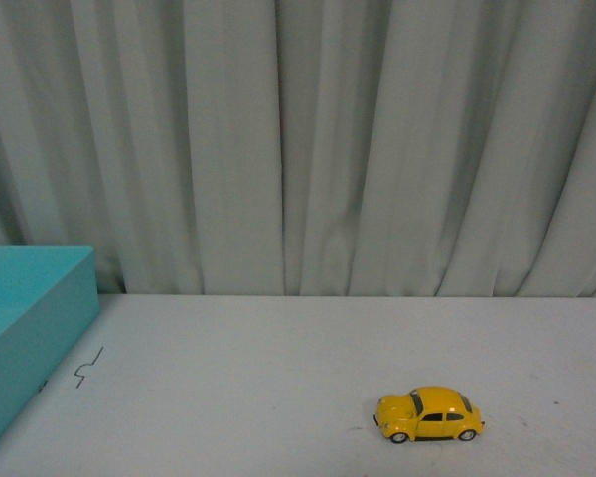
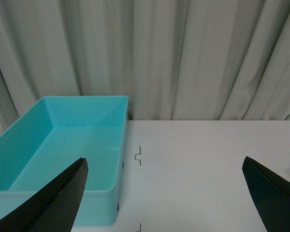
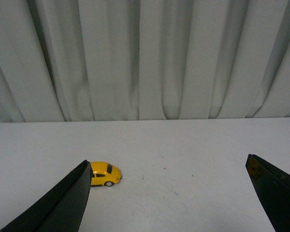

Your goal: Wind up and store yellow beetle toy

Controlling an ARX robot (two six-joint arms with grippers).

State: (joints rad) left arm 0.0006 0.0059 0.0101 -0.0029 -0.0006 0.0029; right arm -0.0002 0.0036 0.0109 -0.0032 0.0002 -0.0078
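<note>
Found the left gripper (image 2: 164, 160) spread wide, with only bare table and part of the teal bin showing between its dark fingers (image 2: 58, 203). Found the right gripper (image 3: 168, 160) spread just as wide and likewise holding nothing.

Ahead of the right gripper, spotted the car (image 3: 102, 174) upright on its wheels on the table (image 3: 193, 145), off to one side of the gap, one end cut off by a finger's edge (real contact or mere overlap, could not tell).

Ahead of the left gripper, saw the teal bin (image 2: 120, 159), open-topped, its near wall partly hidden behind one finger. Just beside the bin, noted small black marks (image 2: 138, 155) drawn on the table.

In the front view, placed the bin at the far left edge and the car right of centre, side-on, near the table's front edge and well apart from the bin.

Beyond everything, met a pale curtain (image 1: 298, 149) hanging in folds behind the table.
</note>
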